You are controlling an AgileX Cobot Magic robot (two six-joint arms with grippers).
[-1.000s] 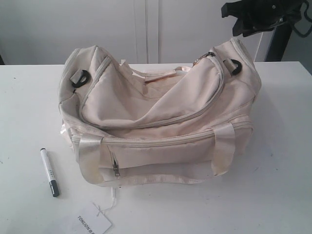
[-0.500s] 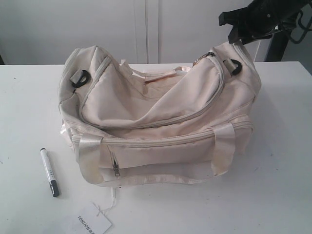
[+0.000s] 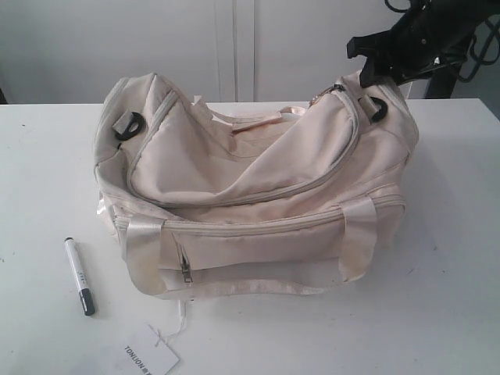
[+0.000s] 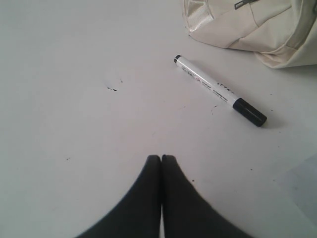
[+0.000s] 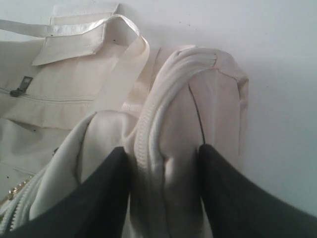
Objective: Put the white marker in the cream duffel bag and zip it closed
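Cream fabric is the main risk. The right claw [image 5: 163, 151] is partly open around a fold at the end of the cream duffel bag [image 3: 258, 180], piped seam between its fingers, and it isn't clearly squeezing. If it lifts off, the soft top will likely sag and leave no mouth. The main zipper doesn't gape in the exterior view, so the marker may have no way in.

The left claw [image 4: 161, 157] is pressed together, empty, hovering over the bare table [image 3: 453, 312]. The white marker [image 4: 218, 90] lies flat ahead of it and off to one side, well apart, black cap end pointing away from the bag corner. Risks:
- Round barrel on a smooth top could roll or skid under a low pinch.
- The claw must spread first or it will just shove the pen.
- The paper tag [image 3: 147, 358] sits near the marker and its string could snag.

Counts:
- 1 marker
- 1 duffel
- 1 paper tag
- 2 black strap rings, one just beside the right claw [image 3: 377, 105] and one at the far end [image 3: 129, 125]
- 1 front pocket zip pull [image 3: 186, 271]
- 2 claws
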